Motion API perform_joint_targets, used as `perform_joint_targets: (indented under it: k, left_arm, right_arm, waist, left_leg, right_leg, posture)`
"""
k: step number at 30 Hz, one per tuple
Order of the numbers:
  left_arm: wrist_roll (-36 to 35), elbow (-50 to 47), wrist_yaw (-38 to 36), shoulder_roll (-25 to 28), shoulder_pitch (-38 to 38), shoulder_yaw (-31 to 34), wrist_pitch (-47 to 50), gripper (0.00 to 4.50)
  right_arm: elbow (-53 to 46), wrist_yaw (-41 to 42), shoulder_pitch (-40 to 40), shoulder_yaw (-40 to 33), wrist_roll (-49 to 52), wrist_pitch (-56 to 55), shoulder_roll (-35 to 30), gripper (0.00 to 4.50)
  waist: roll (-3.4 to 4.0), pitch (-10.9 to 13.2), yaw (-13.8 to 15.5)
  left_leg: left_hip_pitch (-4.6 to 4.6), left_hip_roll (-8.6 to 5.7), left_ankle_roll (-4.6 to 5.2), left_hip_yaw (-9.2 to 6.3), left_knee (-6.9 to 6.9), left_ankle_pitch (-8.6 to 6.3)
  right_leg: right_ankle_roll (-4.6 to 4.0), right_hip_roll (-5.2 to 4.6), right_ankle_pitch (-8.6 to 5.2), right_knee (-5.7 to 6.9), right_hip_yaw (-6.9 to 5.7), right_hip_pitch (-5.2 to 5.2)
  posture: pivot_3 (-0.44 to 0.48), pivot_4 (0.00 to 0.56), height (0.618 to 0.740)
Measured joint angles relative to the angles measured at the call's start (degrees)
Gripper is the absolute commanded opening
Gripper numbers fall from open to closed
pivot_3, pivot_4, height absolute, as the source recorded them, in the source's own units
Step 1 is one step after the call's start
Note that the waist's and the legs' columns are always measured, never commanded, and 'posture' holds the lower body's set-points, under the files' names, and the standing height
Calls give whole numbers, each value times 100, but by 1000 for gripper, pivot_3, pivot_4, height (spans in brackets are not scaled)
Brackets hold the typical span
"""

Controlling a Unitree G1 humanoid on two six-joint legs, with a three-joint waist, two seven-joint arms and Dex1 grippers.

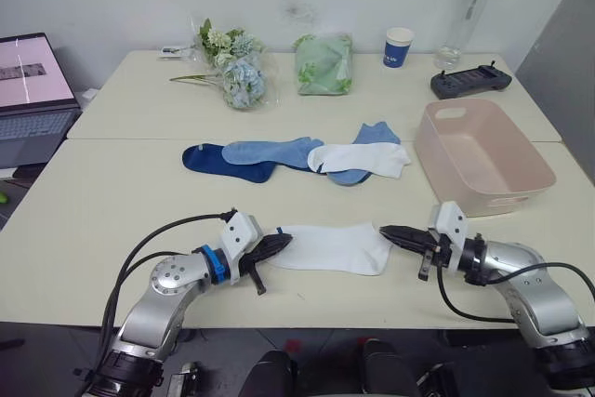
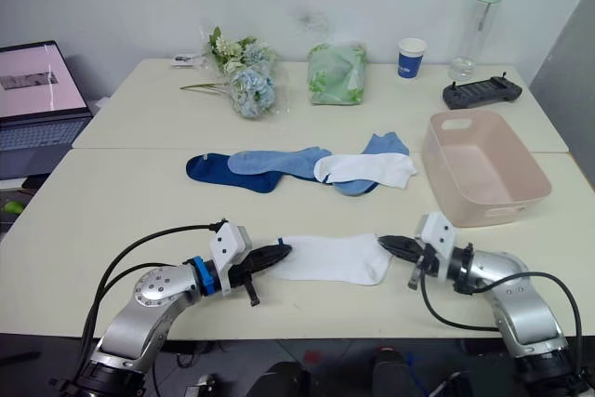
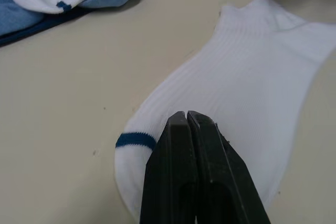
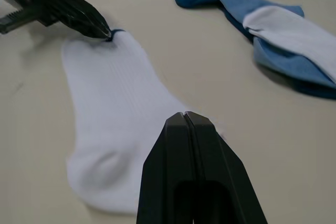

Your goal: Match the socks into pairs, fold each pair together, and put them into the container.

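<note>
Near edge of the surface (image 1: 112,202): one white sock (image 1: 333,247) lies flat between the two grippers, long axis running left-right, so each arm has one end. Left gripper (image 1: 276,244) is at the toe end with the blue stripe, right gripper (image 1: 390,233) at the other end. Both sit about equally close, each tip touching or just over its end of the sock.

Jaws: in both wrist views the fingers are pressed together with no gap. The left pair lies over the sock near the stripe, the right pair over the opposite end. I can't tell whether either has knit pinched between the tips or is only resting on top; my guess is a fold end-to-end is being set up, which needs one end lifted toward the other.

Counts, big to small:
- Container (image 1: 483,160): one, pink tub, empty, to the right and farther back, nearer the right arm.
- Sock pile (image 1: 297,157): mid-surface, well apart from the near sock. Visible there are one white, two light blue pieces and dark navy at the left end and under the others. Navy count is unclear because of overlap.
- White socks total: two, one near and one on the pile, so the pair isn't together yet.
- Green bag (image 1: 323,64), flower bunch (image 1: 234,70), blue cup (image 1: 398,46), bottle (image 1: 468,14), controller (image 1: 470,80): one each, along the far edge.
</note>
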Motion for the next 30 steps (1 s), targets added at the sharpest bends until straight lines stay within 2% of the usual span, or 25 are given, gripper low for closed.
perform_joint_targets:
  k: [4, 7, 12, 18, 24, 26, 30]
  left_arm:
    - [3, -263, -151, 181, 52, -109, 228, 22]
    - [209, -223, -267, 423, 172, -297, 320, 22]
    - [519, -106, -216, 536, 161, -339, 89, 22]
    - [343, -144, -238, 634, 415, -37, 121, 22]
    - [-378, -428, 97, 347, 411, 560, 921, 22]
    - [-614, -506, 518, 55, 316, 1005, 1094, 0]
    - [-762, -455, 1206, -165, 289, 1742, 1171, 927]
  right_arm:
    - [-52, 99, -1, 468, -77, 191, 78, 0]
    - [138, 207, 4, 892, -515, 120, -71, 0]
    - [259, 285, -22, 1010, -912, -400, -372, 0]
    - [401, 476, 332, 316, -592, -424, -856, 0]
    - [46, 467, 432, -316, 354, 430, -780, 0]
    - [-71, 129, 244, -630, 520, 589, -577, 393]
    - [-22, -689, -75, -1048, 441, 584, -154, 1649]
  waist:
    - [0, 0, 6]
    - [1, 1, 8]
    - [0, -3, 15]
    - [0, -4, 19]
    - [4, 5, 1]
    - [3, 5, 3]
    - [3, 5, 9]
  left_leg:
    - [-4, -1, 0, 2, -4, 0]
    - [-4, -4, 0, 4, -4, 0]
    - [11, -3, 2, 3, -4, -1]
    - [20, -1, 21, 3, -5, -12]
    - [17, 52, 22, 12, -9, -12]
    - [17, 55, 19, 14, -8, -11]
    - [18, 59, 0, 20, -19, -2]
  right_leg:
    - [0, 0, 0, -1, 3, -7]
    - [0, 0, 0, 0, 3, -8]
    - [1, -1, -1, -4, 1, 13]
    - [1, -2, -1, -5, 2, 22]
    - [1, 5, -1, -2, 1, 15]
    - [0, 7, 0, -3, 1, 15]
    - [-1, 10, 0, -5, 2, 9]
  posture:
    - [0, 150, 740]
    - [0, 150, 740]
    - [0, 150, 740]
    - [0, 150, 740]
    - [0, 150, 740]
    - [0, 150, 740]
    - [0, 150, 740]
